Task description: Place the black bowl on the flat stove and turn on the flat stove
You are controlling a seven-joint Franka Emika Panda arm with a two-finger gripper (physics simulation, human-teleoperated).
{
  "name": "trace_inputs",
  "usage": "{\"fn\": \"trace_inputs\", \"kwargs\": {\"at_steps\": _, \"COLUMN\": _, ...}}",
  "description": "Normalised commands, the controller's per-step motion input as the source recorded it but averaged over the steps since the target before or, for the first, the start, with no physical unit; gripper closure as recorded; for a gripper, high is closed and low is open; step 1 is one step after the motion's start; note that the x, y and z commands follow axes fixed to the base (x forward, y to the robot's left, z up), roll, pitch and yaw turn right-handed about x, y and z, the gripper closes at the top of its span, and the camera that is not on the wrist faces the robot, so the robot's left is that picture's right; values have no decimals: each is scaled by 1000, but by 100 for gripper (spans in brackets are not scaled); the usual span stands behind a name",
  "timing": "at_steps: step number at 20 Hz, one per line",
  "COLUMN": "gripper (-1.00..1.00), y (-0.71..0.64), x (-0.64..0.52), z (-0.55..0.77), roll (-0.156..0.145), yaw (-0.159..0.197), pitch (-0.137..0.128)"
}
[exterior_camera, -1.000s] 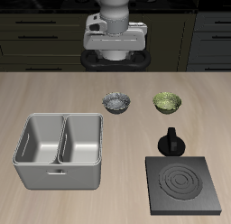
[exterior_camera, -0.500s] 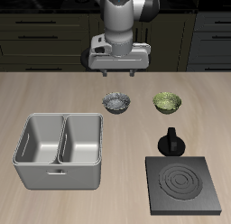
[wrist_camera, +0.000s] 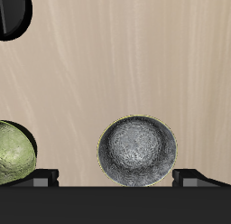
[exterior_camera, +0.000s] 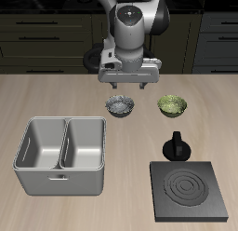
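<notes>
Dropped lower toward the black bowl, gripper spread open above it; pale wood table, dark cabinets behind.

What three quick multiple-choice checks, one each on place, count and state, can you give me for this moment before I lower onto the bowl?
1. Where does the black bowl sit?
A. On the bare table, beside the olive-green bowl
B. On the flat stove
C. Inside the metal tray

2. How many bowls are on the table?
A. One
B. Two
C. Three

3. What is the state of the gripper?
A. Shut on the black bowl
B. Open, above the black bowl, holding nothing
C. Resting on the stove knob

Answers:
1. A, the bowl rests on wood farther back than the stove, whose ring marks are uncovered.
2. B, only one dark and one green bowl show in both views.
3. B, the wrist view shows both fingertips spread wide, with the bowl untouched between them.
</notes>
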Motion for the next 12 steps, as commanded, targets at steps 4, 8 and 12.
{"fn": "trace_inputs", "kwargs": {"at_steps": 4, "gripper": -100, "y": 107, "x": 4, "z": -287, "roll": 6, "yaw": -3, "pitch": 30}}
{"fn": "trace_inputs", "kwargs": {"at_steps": 8, "gripper": -100, "y": 58, "x": -40, "z": -240, "roll": -14, "yaw": 5, "pitch": 10}}
{"fn": "trace_inputs", "kwargs": {"at_steps": 12, "gripper": -100, "y": -43, "x": -8, "z": -404, "roll": -42, "yaw": -3, "pitch": 63}}
